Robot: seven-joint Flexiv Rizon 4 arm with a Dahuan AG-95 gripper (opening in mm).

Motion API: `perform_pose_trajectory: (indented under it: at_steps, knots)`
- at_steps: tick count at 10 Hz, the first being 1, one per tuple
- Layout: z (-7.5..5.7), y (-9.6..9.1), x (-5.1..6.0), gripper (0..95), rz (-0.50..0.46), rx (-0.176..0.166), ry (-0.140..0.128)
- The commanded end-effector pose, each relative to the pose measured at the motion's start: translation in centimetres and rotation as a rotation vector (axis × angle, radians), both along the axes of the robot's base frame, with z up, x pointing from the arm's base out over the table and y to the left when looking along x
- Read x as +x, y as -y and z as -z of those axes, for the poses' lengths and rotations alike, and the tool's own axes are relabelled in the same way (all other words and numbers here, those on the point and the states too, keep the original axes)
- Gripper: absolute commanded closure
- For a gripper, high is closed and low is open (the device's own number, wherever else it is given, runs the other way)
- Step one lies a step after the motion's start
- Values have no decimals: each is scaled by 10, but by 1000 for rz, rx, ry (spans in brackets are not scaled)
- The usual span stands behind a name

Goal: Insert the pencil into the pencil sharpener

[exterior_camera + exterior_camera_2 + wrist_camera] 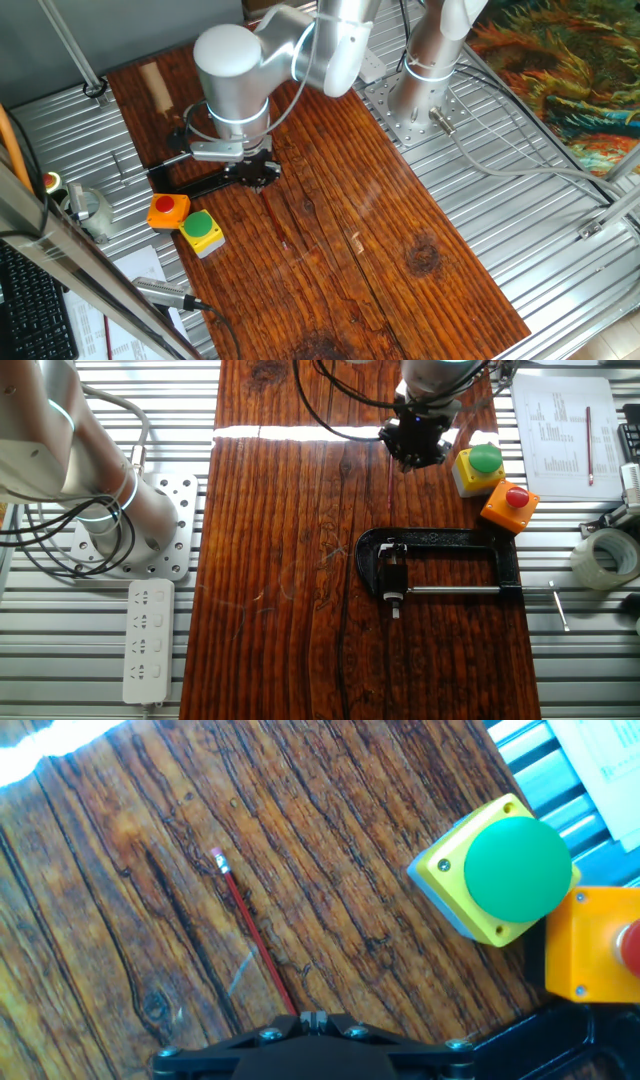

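My gripper (315,1018) is shut on the pencil (252,928), a very thin red stick that runs from the closed fingertips out to its tip above the wooden table. In the other fixed view the gripper (414,444) hangs over the far part of the table, and the pencil (389,485) shows as a thin red line below it. A black C-clamp (440,545) lies nearer, gripping a small dark sharpener (392,573) at its left end. In one fixed view the gripper (256,172) partly hides the clamp (205,186). The pencil is apart from the sharpener.
A yellow box with a green button (497,870) and an orange box with a red button (598,948) stand right of the gripper. A pale patch shows on the wood at the table's far corner. A power strip (147,641), tape roll (606,556) and papers (563,420) lie off the board.
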State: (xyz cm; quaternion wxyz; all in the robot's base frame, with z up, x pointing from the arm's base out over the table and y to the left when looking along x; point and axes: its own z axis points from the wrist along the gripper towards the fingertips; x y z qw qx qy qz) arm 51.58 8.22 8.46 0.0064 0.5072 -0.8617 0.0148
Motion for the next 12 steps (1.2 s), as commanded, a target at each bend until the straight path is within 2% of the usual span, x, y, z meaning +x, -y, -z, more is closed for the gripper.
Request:
perform_pose_trajectory:
  at_steps: [1,2,5,6,7,9,10,11,12]
  knots:
    - [1,0,0,950,7,7,3]
    - [1,0,0,950,15,11,7]
    - [1,0,0,950,-59,14,5]
    - [1,0,0,950,-51,14,18]
    - [1,0,0,950,-50,18,18]
    - [13,-20,-10,950,-98,68,16]
    - [15,-26,-13,950,-99,73,16]
    - [18,-47,-24,950,-88,68,15]
    - [19,-56,-30,950,-81,68,16]
